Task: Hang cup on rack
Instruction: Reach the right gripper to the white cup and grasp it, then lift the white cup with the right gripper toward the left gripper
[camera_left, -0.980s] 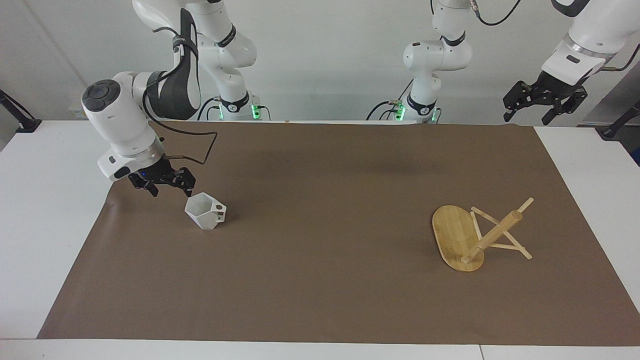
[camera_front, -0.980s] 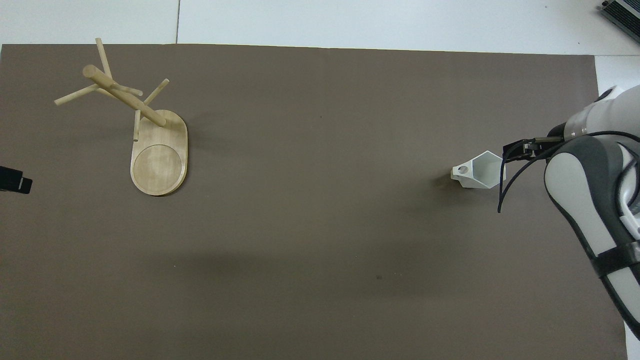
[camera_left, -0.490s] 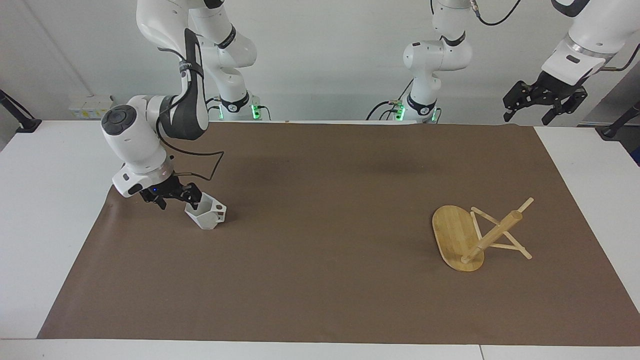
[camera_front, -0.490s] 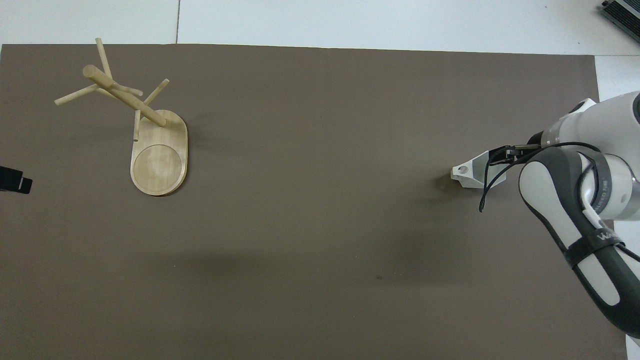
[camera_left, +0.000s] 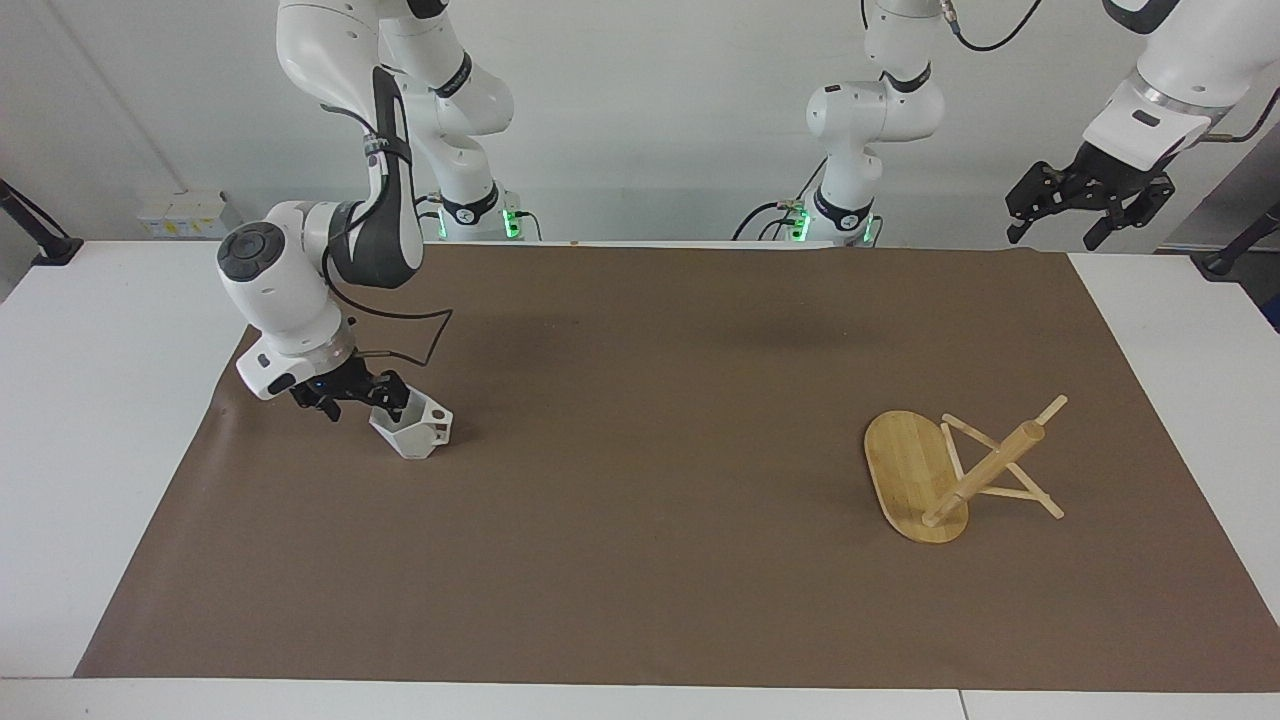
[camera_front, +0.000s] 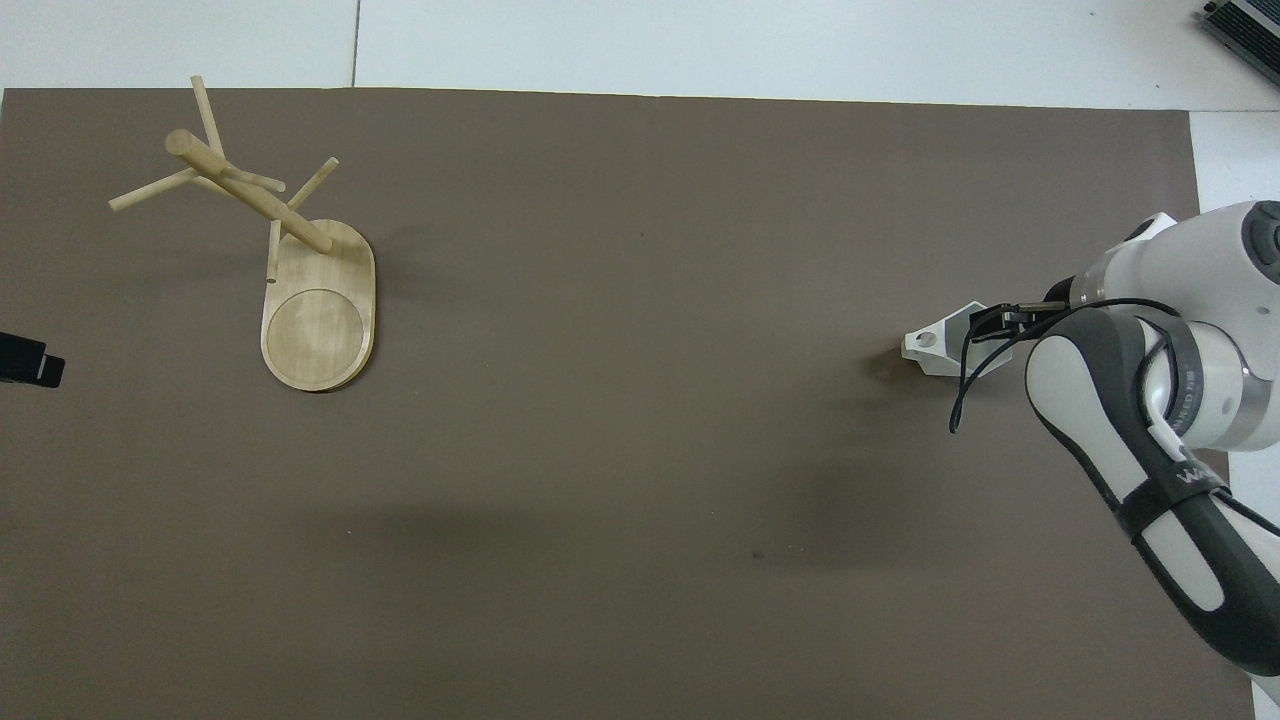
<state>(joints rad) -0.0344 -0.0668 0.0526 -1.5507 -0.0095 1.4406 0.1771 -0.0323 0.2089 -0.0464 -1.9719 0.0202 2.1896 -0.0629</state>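
Cup (camera_left: 412, 428) and rack (camera_left: 950, 470) sit well apart on the brown mat (camera_left: 640, 560) that covers the tabletop (camera_left: 90, 400), the cup toward the right arm's end and the rack toward the left arm's end. Faceted and white, the cup stands upright on the mat with its small squarish handle (camera_front: 924, 341) pointing toward the rack. At the cup's rim is the right gripper (camera_left: 372, 398), low over the mat, jaws spread wide, one finger reaching into the cup's mouth and the other outside its wall; it has not closed on the cup. With its oval base (camera_front: 318, 318) flat on the mat, the rack's post (camera_front: 247, 192) and thin pegs carry nothing. Raised off the mat's corner at its own end, the left gripper (camera_left: 1085, 205) waits, jaws apart and holding nothing.
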